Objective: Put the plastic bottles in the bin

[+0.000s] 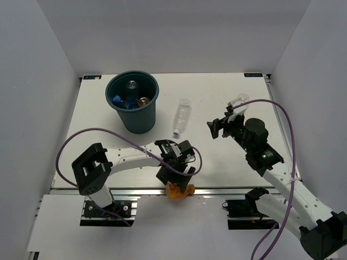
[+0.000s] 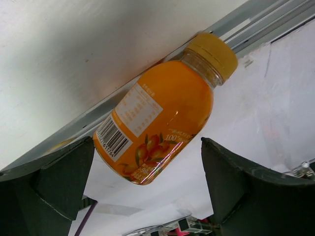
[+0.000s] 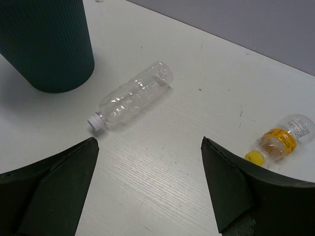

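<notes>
Left wrist view: orange juice bottle (image 2: 162, 113) lies tilted between the left gripper (image 2: 147, 164) jaws, which are spread wide with a gap on each side. Orange body, yellow-orange cap, white label with barcode, fruit print. It sits at the near table edge on the metal rail (image 2: 268, 18), possibly overhanging. Right gripper (image 3: 147, 167) jaws are also wide and hold nothing. Plain clear bottle (image 3: 133, 96) lies ahead of them, near the dark teal bin (image 3: 49, 44). Small yellow-capped bottle (image 3: 283, 140) lies by the right finger.

An orange bottle (image 2: 162, 113) with a yellow cap lies between the wide-apart fingers (image 2: 54, 182).
</notes>
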Controlling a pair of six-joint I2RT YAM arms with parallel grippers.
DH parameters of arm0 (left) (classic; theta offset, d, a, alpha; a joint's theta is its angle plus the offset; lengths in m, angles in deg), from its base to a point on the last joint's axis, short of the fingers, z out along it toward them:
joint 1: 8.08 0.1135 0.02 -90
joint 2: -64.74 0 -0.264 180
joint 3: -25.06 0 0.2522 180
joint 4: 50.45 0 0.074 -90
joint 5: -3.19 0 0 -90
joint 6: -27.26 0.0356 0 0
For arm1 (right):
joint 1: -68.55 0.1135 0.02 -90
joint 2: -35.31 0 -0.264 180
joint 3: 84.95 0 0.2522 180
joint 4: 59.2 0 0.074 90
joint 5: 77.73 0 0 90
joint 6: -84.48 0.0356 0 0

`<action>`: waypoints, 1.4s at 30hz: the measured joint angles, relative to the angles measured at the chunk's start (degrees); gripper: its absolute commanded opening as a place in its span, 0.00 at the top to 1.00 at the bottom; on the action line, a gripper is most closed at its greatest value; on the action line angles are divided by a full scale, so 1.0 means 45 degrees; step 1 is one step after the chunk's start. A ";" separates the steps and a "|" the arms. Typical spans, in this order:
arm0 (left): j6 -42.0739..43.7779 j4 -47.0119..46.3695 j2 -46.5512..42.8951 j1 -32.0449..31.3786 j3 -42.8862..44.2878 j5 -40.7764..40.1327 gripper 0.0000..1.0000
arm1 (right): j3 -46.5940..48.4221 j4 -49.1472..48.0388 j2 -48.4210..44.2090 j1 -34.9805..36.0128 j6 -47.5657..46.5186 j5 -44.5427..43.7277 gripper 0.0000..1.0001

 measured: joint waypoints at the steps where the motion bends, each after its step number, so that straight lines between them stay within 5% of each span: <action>1: 0.0044 -0.0019 0.0019 -0.0053 -0.0073 -0.0005 0.02 | 0.0000 0.0005 0.0019 0.0000 -0.0015 -0.0044 0.11; 8: 0.0330 0.0024 0.0631 -0.0267 0.0000 -0.0078 0.03 | 0.0000 -0.0010 0.0015 0.0000 -0.0044 -0.0330 0.11; 12: 0.0612 0.0039 0.1030 -0.0471 0.0476 -0.0078 0.28 | 0.0000 -0.0029 -0.0019 0.0000 -0.0068 -0.0466 0.11; 15: 0.0826 0.0296 0.1273 -0.0607 0.0758 0.0097 0.31 | 0.0000 -0.0024 -0.0126 0.0000 -0.0121 -0.0661 0.11; 17: 0.0894 0.0359 0.1341 -0.0699 0.0831 0.0053 0.31 | 0.0000 -0.0024 -0.0248 0.0000 -0.0185 -0.0865 0.11; 20: 0.1083 0.0539 0.1564 -0.0787 0.1093 0.0010 0.10 | 0.0000 -0.0034 -0.0466 0.0000 -0.0243 -0.1098 0.11; 26: 0.1574 0.0821 0.2880 -0.1311 0.1817 -0.0185 0.10 | 0.0000 -0.0034 -0.0607 0.0000 -0.0253 -0.1180 0.11; 36: 0.1729 0.1224 0.3152 -0.1467 0.2322 -0.0525 0.54 | 0.0000 -0.0049 -0.0709 0.0000 -0.0238 -0.1224 0.11; 42: 0.1132 0.1496 0.3152 -0.1345 0.4143 -0.3128 0.76 | 0.0000 -0.0044 -0.0714 0.0000 0.0034 -0.2166 0.11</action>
